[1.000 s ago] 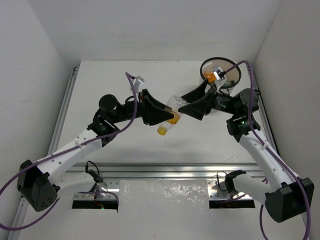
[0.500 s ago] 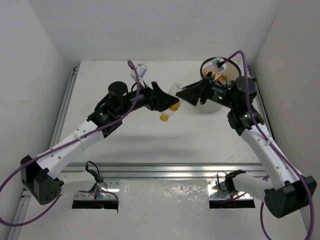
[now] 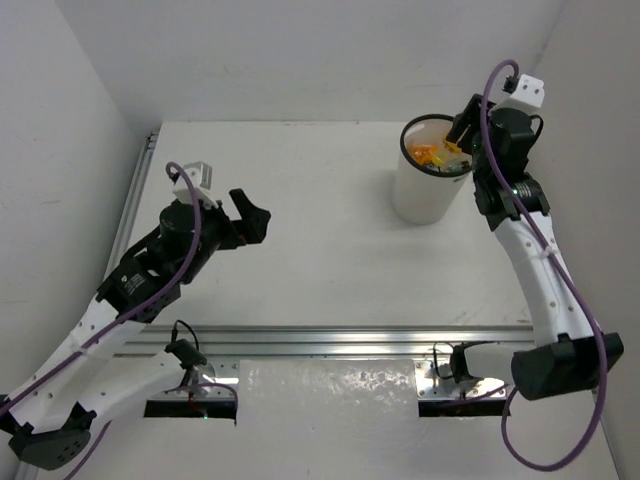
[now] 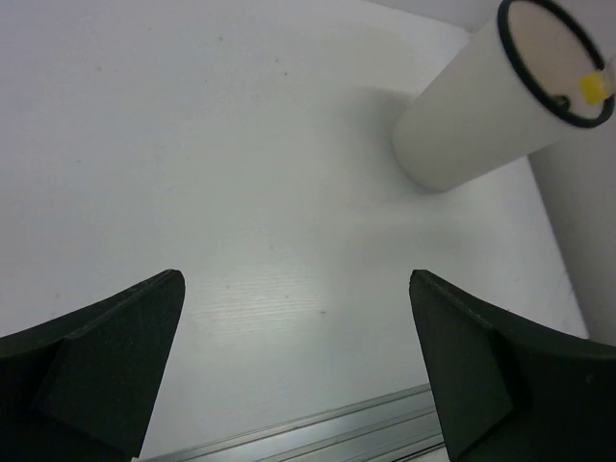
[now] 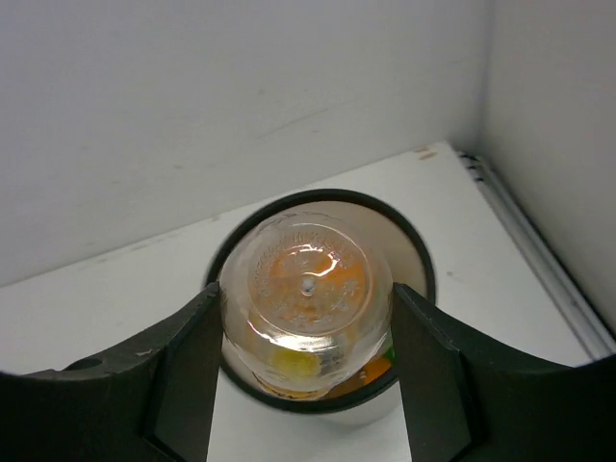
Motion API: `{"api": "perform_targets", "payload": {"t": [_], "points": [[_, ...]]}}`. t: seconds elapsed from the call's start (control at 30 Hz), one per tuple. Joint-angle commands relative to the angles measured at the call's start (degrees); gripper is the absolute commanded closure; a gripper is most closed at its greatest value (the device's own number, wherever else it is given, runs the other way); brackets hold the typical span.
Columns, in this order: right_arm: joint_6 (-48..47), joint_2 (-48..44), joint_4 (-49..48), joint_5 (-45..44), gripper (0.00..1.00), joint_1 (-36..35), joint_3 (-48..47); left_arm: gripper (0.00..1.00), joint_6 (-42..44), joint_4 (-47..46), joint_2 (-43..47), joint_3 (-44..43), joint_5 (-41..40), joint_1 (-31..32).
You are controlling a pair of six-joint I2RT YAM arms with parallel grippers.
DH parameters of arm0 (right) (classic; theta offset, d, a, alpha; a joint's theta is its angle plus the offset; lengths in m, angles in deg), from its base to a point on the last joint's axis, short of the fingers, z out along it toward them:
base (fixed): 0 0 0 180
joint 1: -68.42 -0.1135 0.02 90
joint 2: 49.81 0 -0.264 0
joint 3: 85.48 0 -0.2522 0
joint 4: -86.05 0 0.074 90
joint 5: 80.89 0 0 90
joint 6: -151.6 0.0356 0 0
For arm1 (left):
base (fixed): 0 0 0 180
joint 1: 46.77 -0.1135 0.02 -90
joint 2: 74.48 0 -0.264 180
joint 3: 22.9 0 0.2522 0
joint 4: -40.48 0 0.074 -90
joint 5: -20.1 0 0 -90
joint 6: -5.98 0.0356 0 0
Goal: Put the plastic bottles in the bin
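My right gripper [image 5: 306,322] is shut on a clear plastic bottle [image 5: 306,279] with orange liquid, seen bottom-first, its cap end pointing down into the bin [image 5: 409,231]. In the top view the right gripper [image 3: 462,135] hangs over the mouth of the tall white bin [image 3: 420,200], and orange bottles [image 3: 428,153] lie inside. My left gripper [image 3: 258,220] is open and empty over the table's left half, well away from the bin. In the left wrist view the left gripper [image 4: 294,279] frames bare table, with the bin [image 4: 472,125] at the upper right.
White walls close in the table at the back and on both sides; the bin stands near the right wall. An aluminium rail [image 3: 330,340] runs along the near edge, also visible as the rail [image 4: 337,428] below my left fingers.
The bottle passed from my left gripper to my right. The left opened and drew back to the left; the right closed on the bottle and carried it over the bin.
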Motion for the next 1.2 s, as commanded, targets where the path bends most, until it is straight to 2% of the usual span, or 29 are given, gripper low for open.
{"api": "perform_targets", "payload": {"t": [0.0, 0.1, 0.27, 0.33, 0.37, 0.4, 0.43, 0.47, 0.5, 0.57, 0.67, 0.7, 0.83, 0.93, 1.03, 1.07, 1.1, 1.17], "points": [[-5.8, 3.7, -5.8, -7.8, 1.00, 1.4, -2.7, 0.00, 6.5, 2.6, 2.7, 3.6, -0.8, 0.1], [-5.7, 7.4, -8.4, -4.3, 1.00, 2.9, -2.6, 0.00, 8.1, -0.7, 4.6, 7.9, -1.9, 0.2], [-3.2, 11.7, -8.1, 1.7, 1.00, 3.3, 0.3, 0.00, 7.8, -1.6, 3.3, 11.9, 2.1, -0.7], [-2.3, 12.0, -8.4, 3.1, 0.93, 3.3, 2.1, 0.00, 7.9, -1.6, 3.5, 12.6, 0.6, -0.8], [-1.6, 12.1, -8.7, 3.8, 0.80, 3.3, 3.3, 0.00, 7.7, -1.3, 3.8, 12.5, 0.2, -0.8], [-1.6, 12.4, -8.6, 5.3, 0.59, 3.3, 3.4, 0.00, 7.5, -1.2, 3.8, 12.4, -0.9, -0.8], [-1.4, 12.7, -7.5, 5.8, 0.51, 3.3, 3.2, 0.00, 6.5, -0.6, 3.8, 12.3, -1.9, -0.8], [-1.1, 13.7, -6.2, 5.6, 0.38, 3.3, 1.5, 0.00, 6.1, -0.2, 3.1, 11.8, -3.9, -1.0], [-0.8, 14.2, -3.2, 5.3, 0.14, 3.3, 0.2, 0.00, 5.2, 0.3, 2.6, 11.4, -4.6, -1.2], [-1.4, 16.2, 1.8, 5.3, 0.02, 3.3, -5.3, 0.00, 4.8, 1.1, 0.4, 10.0, -4.9, -2.5], [-2.6, 19.9, 8.4, 3.2, 0.01, 3.3, -15.7, 0.00, 4.8, 1.1, -2.6, 7.7, -3.0, -5.5], [-3.5, 21.1, 13.2, 1.5, 0.01, 3.3, -22.0, 0.00, 5.3, 0.8, -3.1, 7.2, -2.6, -7.0], [-5.4, 25.1, 22.1, -1.2, 0.01, 3.4, -33.7, 0.00, 6.0, 0.6, -4.3, 5.0, -1.3, -9.7], [-5.7, 23.7, 25.9, -1.9, 0.01, 3.2, -37.5, 0.00, 6.7, 0.9, -5.1, 4.1, -3.6, -10.4], [-5.0, 18.0, 31.7, 0.8, 0.01, 2.9, -34.2, 0.00, 7.2, 1.2, -5.7, 3.2, -7.4, -10.5], [-5.1, 15.2, 31.3, 5.3, 0.01, 2.6, -30.5, 0.00, 7.1, 1.3, -5.6, 2.9, -9.8, -10.5], [-5.1, 11.9, 30.6, 7.2, 0.01, 2.2, -22.0, 0.00, 6.9, 1.4, -5.1, 2.9, -10.9, -10.6], [-5.2, 1.2, 28.5, 14.6, 0.01, 1.9, -13.1, 0.00, 6.2, 1.6, -4.4, 3.2, -13.8, -10.6]]}}
